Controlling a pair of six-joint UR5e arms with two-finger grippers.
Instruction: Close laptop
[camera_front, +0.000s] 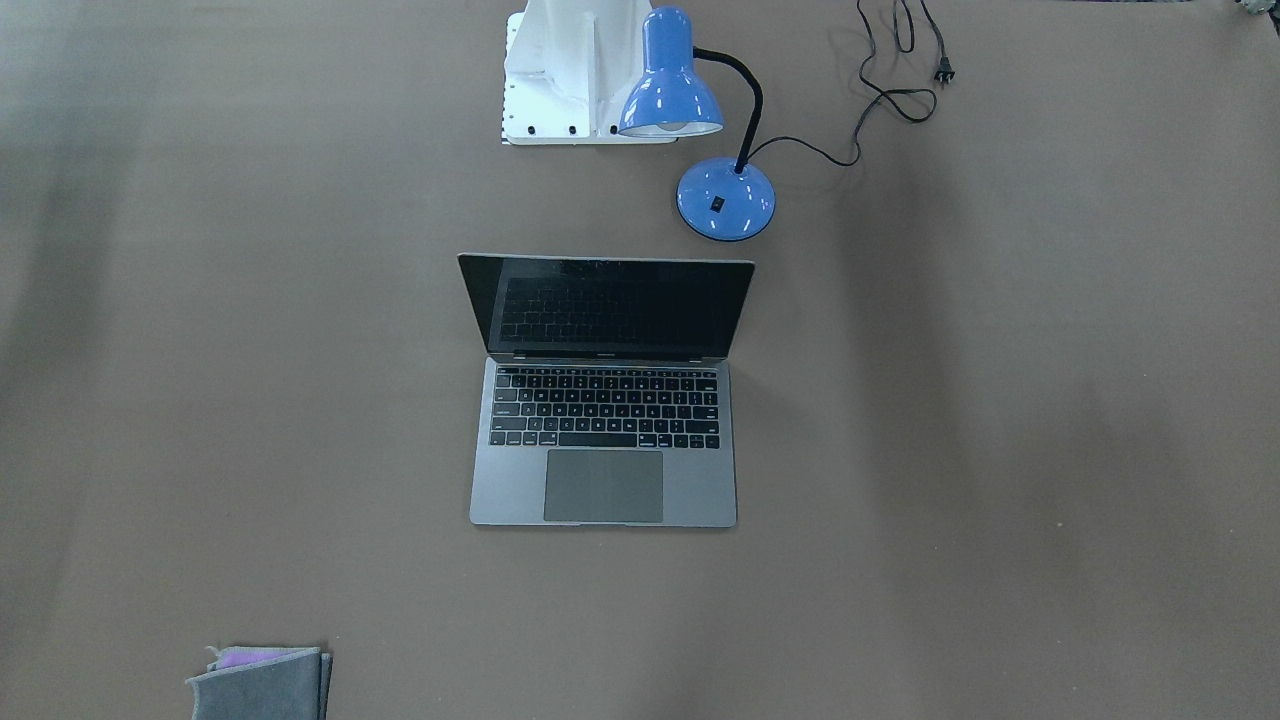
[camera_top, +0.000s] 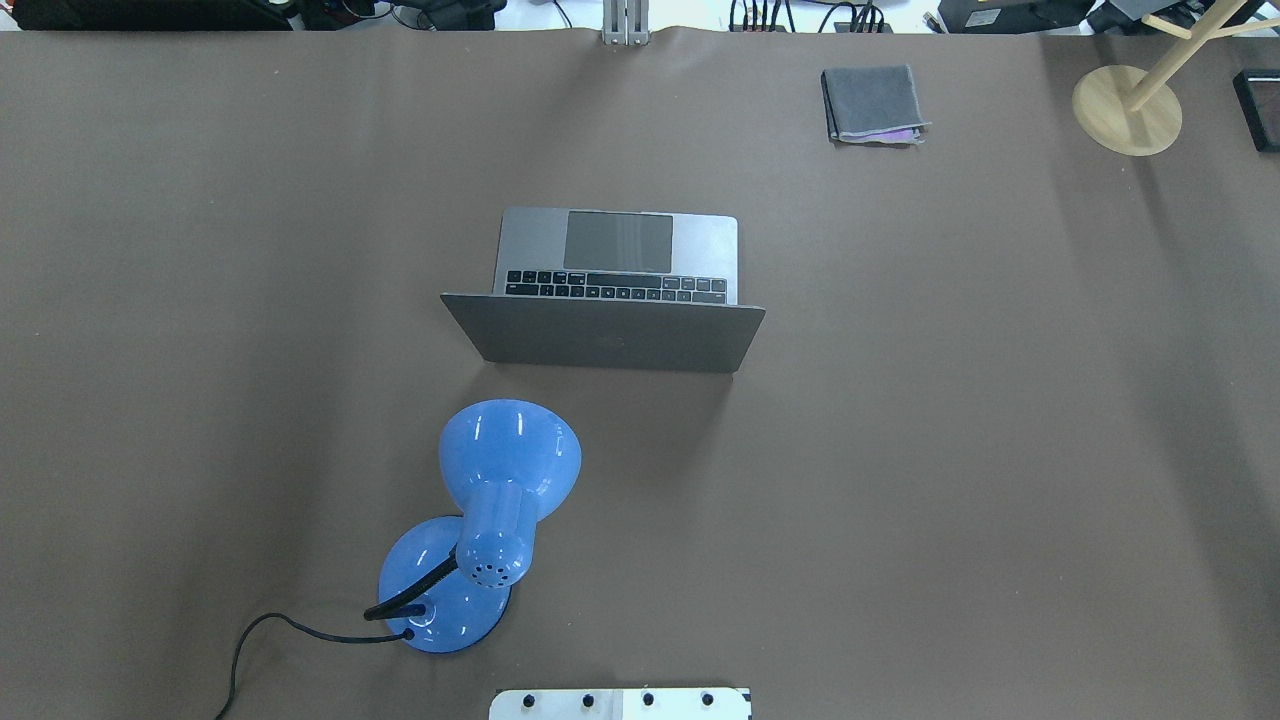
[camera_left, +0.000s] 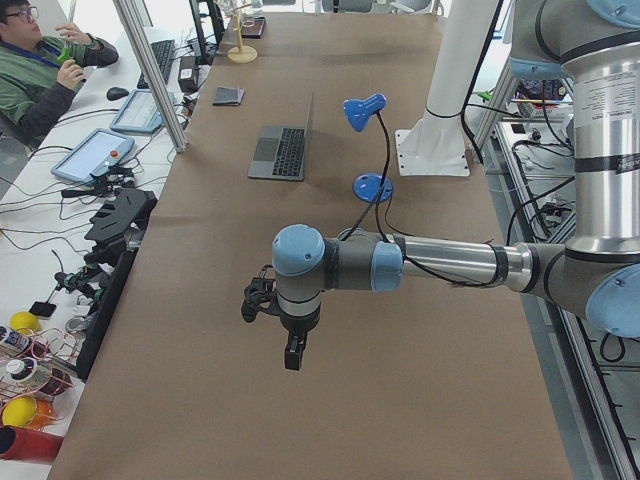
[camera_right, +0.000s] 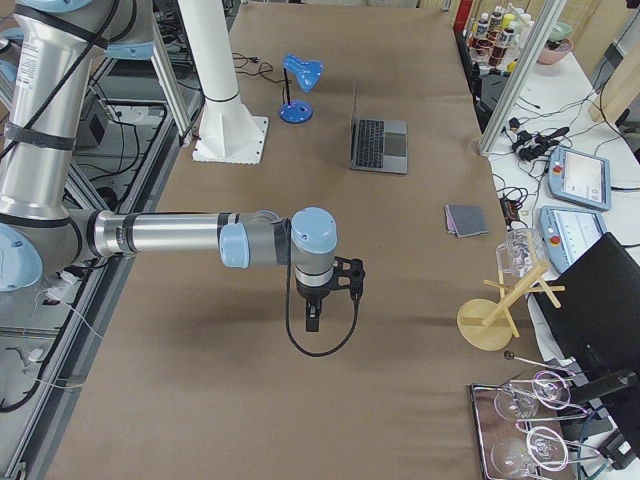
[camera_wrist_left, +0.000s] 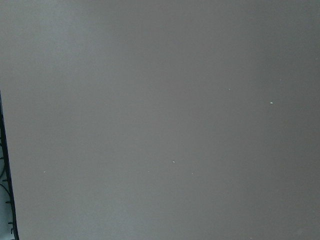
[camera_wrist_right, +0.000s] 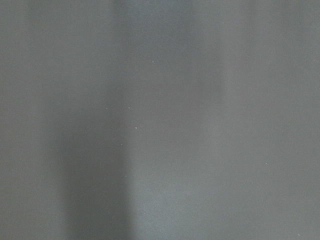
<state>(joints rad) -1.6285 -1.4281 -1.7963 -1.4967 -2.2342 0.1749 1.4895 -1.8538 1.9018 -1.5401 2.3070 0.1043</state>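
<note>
From across the table, the laptop stood open near the middle, with the blue desk lamp near the back of its lid. From overhead, a folded grey cloth lay well apart from it. At the left end, the left gripper hung above the table, well away from the laptop. At the right end, the right gripper did likewise. Whether either pincer was released or clenched, I could not tell. Both wrist cameras showed the brown table.
</note>
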